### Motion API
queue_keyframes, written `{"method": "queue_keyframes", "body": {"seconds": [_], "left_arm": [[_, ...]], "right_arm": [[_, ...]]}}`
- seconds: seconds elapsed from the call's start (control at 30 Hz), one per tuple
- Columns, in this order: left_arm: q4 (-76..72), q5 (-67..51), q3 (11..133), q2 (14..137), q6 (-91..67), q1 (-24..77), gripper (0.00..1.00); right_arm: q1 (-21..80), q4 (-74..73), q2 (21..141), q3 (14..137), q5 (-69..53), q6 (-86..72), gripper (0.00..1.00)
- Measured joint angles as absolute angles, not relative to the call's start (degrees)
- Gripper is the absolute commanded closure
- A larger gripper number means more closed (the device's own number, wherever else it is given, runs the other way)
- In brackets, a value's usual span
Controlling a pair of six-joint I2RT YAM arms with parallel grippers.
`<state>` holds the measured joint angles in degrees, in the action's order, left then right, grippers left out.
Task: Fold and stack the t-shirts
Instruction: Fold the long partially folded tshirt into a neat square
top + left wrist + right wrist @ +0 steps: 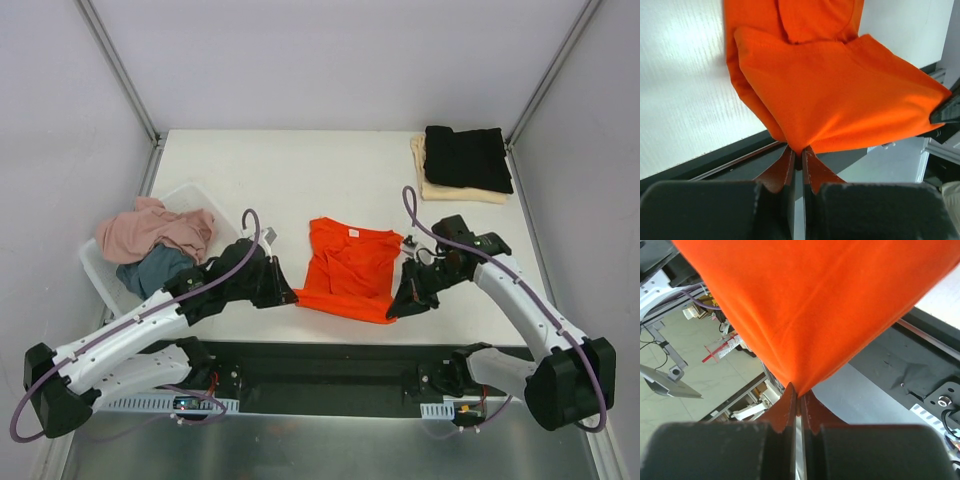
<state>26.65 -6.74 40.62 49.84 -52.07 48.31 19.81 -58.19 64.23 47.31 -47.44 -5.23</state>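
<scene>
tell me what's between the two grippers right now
The orange t-shirt fills that gap. The left gripper and right gripper each pinch one near corner of it, with its near edge running between them. The top view shows this.

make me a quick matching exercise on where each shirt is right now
1 orange shirt
2 black shirt
3 pink shirt
4 cream shirt

a heaped in the tub
b far right, on top
c far right, underneath
d centre of the table

Pairs: 1-d, 2-b, 3-a, 4-c
</scene>
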Motion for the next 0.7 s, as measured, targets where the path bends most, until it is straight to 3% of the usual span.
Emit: {"method": "queue_keyframes", "body": {"seconds": [0.43,0.7], "left_arm": [[28.60,10.37,58.35,63.55,-44.82,48.10,1.00],[27.75,10.52,66.98,78.76,-41.89,41.87,1.00]], "right_arm": [[9.61,-58.30,76.18,58.70,-47.51,-0.45,0.99],[6.63,-54.76,83.37,62.70,-45.10,-0.45,0.99]]}}
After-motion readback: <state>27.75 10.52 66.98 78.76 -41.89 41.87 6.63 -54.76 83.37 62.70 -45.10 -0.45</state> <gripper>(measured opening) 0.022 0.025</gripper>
